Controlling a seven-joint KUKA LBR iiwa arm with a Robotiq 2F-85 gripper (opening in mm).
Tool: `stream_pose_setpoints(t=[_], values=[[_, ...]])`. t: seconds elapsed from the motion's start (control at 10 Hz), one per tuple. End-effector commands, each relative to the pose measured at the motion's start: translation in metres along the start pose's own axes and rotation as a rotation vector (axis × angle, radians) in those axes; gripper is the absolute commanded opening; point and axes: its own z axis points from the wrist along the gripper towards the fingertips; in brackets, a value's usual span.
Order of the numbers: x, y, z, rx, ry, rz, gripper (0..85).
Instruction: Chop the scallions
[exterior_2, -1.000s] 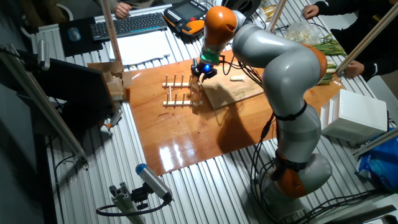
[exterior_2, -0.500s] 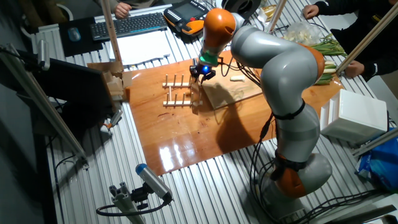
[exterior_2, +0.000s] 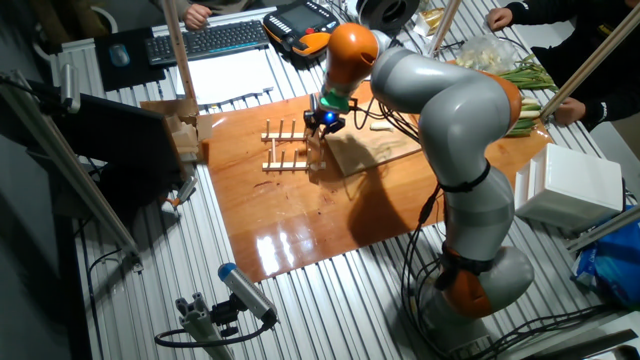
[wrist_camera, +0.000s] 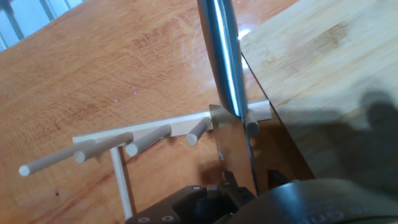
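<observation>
- Between the jaws, in the hand view, we see a knife (wrist_camera: 231, 143) running up and away from the gripper (exterior_2: 324, 124). The jaw tips are hidden, so we cannot tell whether they are clamped on it or standing loose around it.
- Just beyond the jaws, the blade crosses a small peg rack (wrist_camera: 143, 134), close against the pegs at the rack's near end.
- To one side of the jaws lies the board (wrist_camera: 323, 68), its edge just beside the blade.
- Well past the jaws, on the board's far part in the fixed view, lies one short pale scallion (exterior_2: 380, 127) piece, apart from the knife.
- We judge the step in hand is handling the knife at the rack. To do it well, we would take a firm, square hold, lift straight along the pegs so the blade does not snag, then swing over the board.
- Below the jaws is a glossy wooden tabletop (exterior_2: 290, 220) on a ribbed metal bench.
- Farther off are a keyboard (exterior_2: 205, 40), a white box (exterior_2: 570, 185), a leafy green bunch (exterior_2: 525, 75) and people's hands at the edges.
</observation>
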Motion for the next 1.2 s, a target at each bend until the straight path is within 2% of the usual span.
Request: stream_pose_setpoints(t=[0.0, 0.3, 0.6, 0.7, 1.0, 1.1], values=[[0.000, 0.001, 0.004, -0.005, -0.001, 0.003, 34.0], [-0.004, -0.001, 0.010, -0.019, -0.002, 0.001, 34.0], [-0.004, 0.000, 0.012, -0.020, -0.002, 0.004, 34.0], [-0.006, 0.000, 0.011, -0.023, 0.003, -0.002, 17.0], [-0.008, 0.000, 0.014, -0.025, 0.006, -0.005, 17.0], [-0.008, 0.001, 0.014, -0.034, 0.013, -0.011, 0.0]])
